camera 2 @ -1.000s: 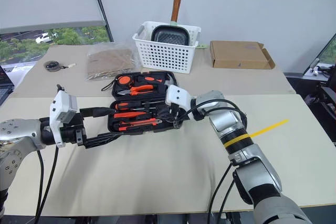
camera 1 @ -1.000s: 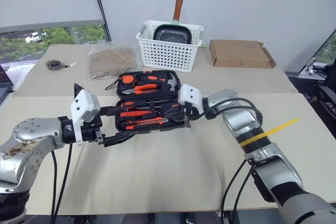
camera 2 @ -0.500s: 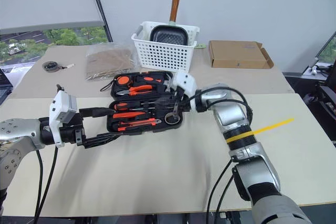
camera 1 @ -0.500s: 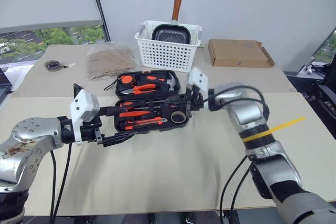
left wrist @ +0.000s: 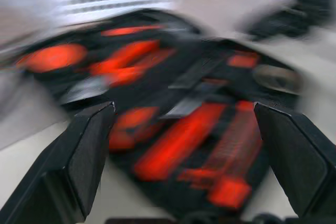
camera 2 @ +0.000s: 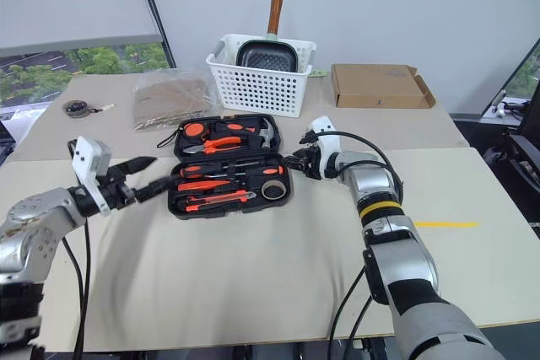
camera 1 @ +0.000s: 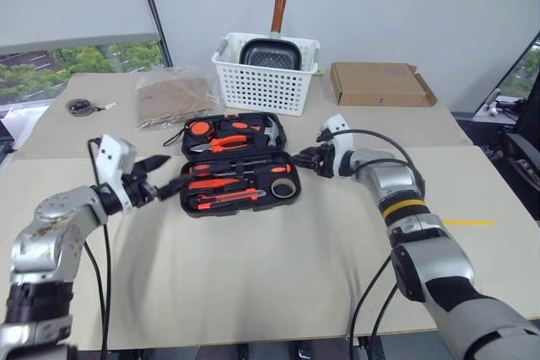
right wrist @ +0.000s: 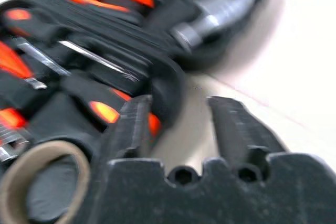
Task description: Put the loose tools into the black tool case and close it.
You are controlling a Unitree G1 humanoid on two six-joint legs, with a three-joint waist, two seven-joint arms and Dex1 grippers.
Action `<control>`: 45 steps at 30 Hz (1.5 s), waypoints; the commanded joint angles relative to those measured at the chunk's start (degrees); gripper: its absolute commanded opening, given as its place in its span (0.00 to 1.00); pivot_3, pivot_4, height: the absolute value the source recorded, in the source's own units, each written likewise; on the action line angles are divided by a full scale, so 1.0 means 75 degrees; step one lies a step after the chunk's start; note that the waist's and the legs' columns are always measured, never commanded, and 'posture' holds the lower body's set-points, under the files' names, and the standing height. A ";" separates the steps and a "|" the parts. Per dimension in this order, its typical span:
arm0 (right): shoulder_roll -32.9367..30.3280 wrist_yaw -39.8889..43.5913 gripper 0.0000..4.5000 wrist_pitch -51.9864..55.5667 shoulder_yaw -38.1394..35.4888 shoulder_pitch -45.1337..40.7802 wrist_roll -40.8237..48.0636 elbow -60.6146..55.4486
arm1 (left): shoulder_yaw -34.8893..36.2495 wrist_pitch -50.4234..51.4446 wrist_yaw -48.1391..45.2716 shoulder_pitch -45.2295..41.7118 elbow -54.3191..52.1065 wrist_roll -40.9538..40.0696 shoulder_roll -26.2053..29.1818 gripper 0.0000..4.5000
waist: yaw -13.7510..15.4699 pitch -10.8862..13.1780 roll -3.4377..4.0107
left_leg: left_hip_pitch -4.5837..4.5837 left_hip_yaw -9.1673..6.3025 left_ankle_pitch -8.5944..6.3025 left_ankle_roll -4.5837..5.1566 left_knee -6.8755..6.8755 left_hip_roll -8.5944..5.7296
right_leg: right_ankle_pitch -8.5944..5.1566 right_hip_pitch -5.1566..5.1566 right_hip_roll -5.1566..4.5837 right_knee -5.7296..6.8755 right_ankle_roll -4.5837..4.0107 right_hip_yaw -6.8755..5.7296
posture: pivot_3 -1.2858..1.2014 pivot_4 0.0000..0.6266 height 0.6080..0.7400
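**Left eye view: open tool case mid-table, a gripper at each end**

The pale table (camera 1: 278, 284) covers most of the frame, running from the bottom edge up to the grey wall. At frame centre, slightly above the middle, the black tool case (camera 1: 238, 164) lies open and flat, its two halves stacked one above the other in the picture. The upper half holds orange-handled pliers (camera 1: 221, 132) and a hammer (camera 1: 268, 131); the lower half holds orange-and-black tools in rows and, at its right end, the small tape ring (camera 1: 283, 187).

Above the case, top centre, stands a white slotted basket (camera 1: 266, 73) with a wooden-handled frying pan (camera 1: 272, 40) upright in it. A flat cardboard box (camera 1: 375, 83) lies at upper right, and a clear bag of brownish material (camera 1: 173, 94) at upper left.

The left gripper (camera 1: 160, 173) sits at middle left, just beside the case's left end, fingers spread wide and holding nothing. The right gripper (camera 1: 305, 158) sits just right of the case, near its right edge; the right wrist view shows its fingers (right wrist: 134, 121) parted with bare table between them, empty.
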 commanded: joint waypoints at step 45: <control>-0.0172 -0.0243 0.00 0.1195 -0.0612 0.0243 0.0242 -0.1067 | -0.0775 -0.0151 -0.0393 -0.1361 0.2603 0.1271 -0.0895 0.01 | 0.0012 -0.0005 -0.0005 | 0.0009 0.0008 0.0018 -0.0035 -0.0001 -0.0013 | 0.0010 0.0006 -0.0031 0.0012 0.0001 0.0004 | 0.52 0.24 0.70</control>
